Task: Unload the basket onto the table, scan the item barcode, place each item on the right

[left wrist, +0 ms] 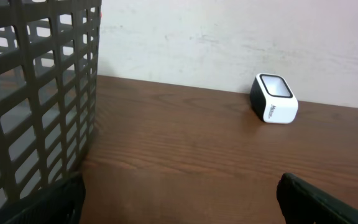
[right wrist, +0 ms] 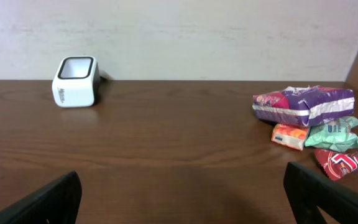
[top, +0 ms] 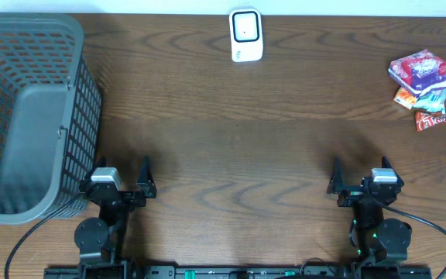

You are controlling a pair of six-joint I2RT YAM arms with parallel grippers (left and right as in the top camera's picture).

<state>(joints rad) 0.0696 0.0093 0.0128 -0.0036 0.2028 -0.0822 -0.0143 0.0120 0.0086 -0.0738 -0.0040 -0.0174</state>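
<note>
A white barcode scanner (top: pixel 246 35) with a dark window stands at the back middle of the table; it also shows in the left wrist view (left wrist: pixel 273 99) and in the right wrist view (right wrist: pixel 75 82). Several snack packets lie at the far right: a purple packet (top: pixel 423 71) (right wrist: pixel 304 105), an orange one (right wrist: pixel 289 136), a green one (right wrist: pixel 333 133) and a red bar (top: pixel 443 117) (right wrist: pixel 348 164). My left gripper (top: pixel 122 170) (left wrist: pixel 180 199) is open at the front left, holding nothing. My right gripper (top: pixel 360 169) (right wrist: pixel 182 196) is open at the front right, holding nothing.
A tall grey plastic basket (top: pixel 29 116) fills the left side of the table, close beside my left gripper; its slatted wall (left wrist: pixel 36 93) takes up the left of the left wrist view. A pale wall runs behind the table.
</note>
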